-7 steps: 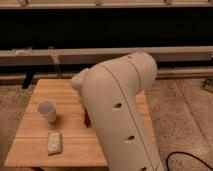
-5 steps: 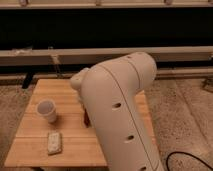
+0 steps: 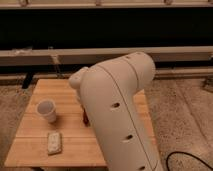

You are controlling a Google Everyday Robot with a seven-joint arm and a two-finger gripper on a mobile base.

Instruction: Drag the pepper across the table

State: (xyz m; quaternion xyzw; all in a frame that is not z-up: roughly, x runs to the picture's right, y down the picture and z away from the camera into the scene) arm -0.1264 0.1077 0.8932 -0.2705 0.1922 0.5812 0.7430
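Observation:
A small red pepper (image 3: pixel 86 120) lies near the middle of the wooden table (image 3: pixel 60 95), only partly visible at the edge of my arm. My big white arm (image 3: pixel 117 110) reaches over the table and covers its right half. My gripper (image 3: pixel 83 109) points down just above the pepper, under the arm's elbow, and is mostly hidden by the arm.
A white paper cup (image 3: pixel 46 110) stands on the left of the table. A pale wrapped snack (image 3: pixel 54 142) lies near the front left edge. A dark wall and rails run behind the table. A black cable (image 3: pixel 187 159) lies on the floor at right.
The arm's elbow has shifted slightly to the left. The pepper, cup and snack stay about where they were.

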